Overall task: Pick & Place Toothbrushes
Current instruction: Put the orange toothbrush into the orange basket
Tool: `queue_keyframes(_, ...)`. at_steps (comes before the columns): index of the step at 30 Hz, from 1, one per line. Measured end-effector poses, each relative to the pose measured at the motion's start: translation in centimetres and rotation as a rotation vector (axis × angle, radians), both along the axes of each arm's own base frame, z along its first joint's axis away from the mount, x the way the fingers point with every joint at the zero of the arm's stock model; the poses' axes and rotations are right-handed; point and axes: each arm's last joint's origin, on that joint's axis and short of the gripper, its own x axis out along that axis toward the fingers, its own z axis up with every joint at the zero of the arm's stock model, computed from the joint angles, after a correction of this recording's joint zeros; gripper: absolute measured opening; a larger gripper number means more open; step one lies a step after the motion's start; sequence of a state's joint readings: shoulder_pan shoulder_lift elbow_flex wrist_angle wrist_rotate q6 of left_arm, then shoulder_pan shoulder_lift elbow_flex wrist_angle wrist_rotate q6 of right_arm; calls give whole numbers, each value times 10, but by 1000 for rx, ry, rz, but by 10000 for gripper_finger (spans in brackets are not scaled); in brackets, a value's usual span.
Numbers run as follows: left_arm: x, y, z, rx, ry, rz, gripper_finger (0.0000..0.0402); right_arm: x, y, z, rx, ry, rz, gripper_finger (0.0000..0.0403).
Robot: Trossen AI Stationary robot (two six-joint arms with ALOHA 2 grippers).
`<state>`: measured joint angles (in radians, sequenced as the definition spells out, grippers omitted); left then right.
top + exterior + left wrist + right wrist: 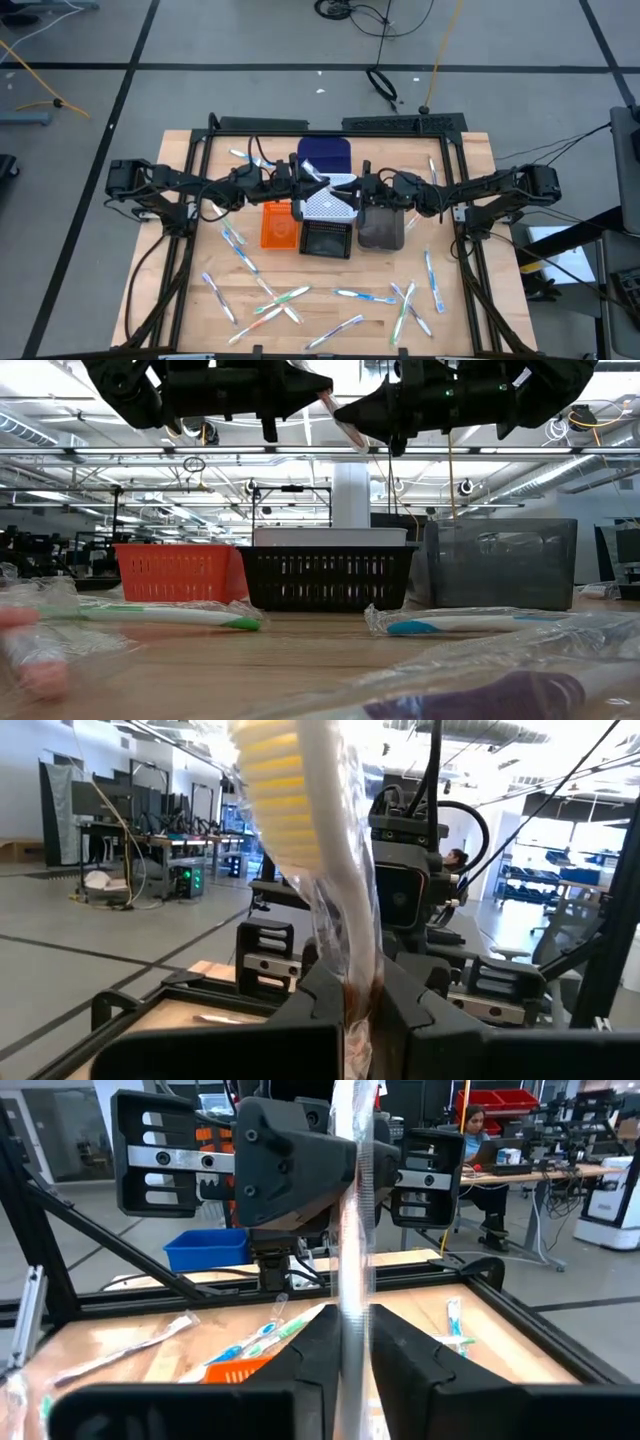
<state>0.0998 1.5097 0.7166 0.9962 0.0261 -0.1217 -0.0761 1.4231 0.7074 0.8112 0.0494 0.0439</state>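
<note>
One toothbrush [335, 183], white with yellow bristles, sits in a clear wrapper and hangs in the air between my two grippers, above the white bin [330, 205]. My left gripper [314, 184] comes from the table's left and is shut on the toothbrush. My right gripper [360, 186] comes from the right and is closed on the same toothbrush. In the low view the toothbrush [335, 415] slants between the two dark grippers, high above the bins. Several more wrapped toothbrushes [365, 295] lie flat on the wooden table. My left gripper pinches the wrapped neck [352, 960] between its two fingers [320, 995], just below the yellow bristles. The fingers come in about level from the table's left. The toothbrush is lifted clear and slants up out of the fingers. My right gripper has the wrapped toothbrush's shaft [355, 1295] between its two fingers [395, 1345], which come level from the table's right and lie across it. The toothbrush stands up between them, clear of the table. The wrapper hides which end this is.
An orange bin [279, 225], a black bin [326, 238] and a grey bin [381, 228] stand in a row at the table's middle, under the grippers. A blue bin [325, 155] is behind them. A black frame [200, 150] borders the table.
</note>
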Motion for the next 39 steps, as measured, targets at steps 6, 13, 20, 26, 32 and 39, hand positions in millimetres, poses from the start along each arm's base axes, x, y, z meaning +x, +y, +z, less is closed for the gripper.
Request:
queue_keyframes(6,0,0,0,-4,5,-4,8,0,0,0,-37,6,-4,103)
queue_keyframes(13,0,-1,-5,-30,70,-32,8,0,0,-1,-37,13,-7,192)
queue_keyframes(20,-15,-2,5,-56,176,-18,7,-2,-2,-5,-36,69,-14,249)
queue_keyframes(26,-41,-10,12,-122,369,-11,7,-3,-3,-6,-30,102,-17,260)
queue_keyframes(32,-72,-21,9,-213,587,95,7,-3,-3,-6,-25,105,-16,255)
queue_keyframes(39,-89,-36,3,-319,710,160,10,-4,-2,-12,39,149,-12,258)
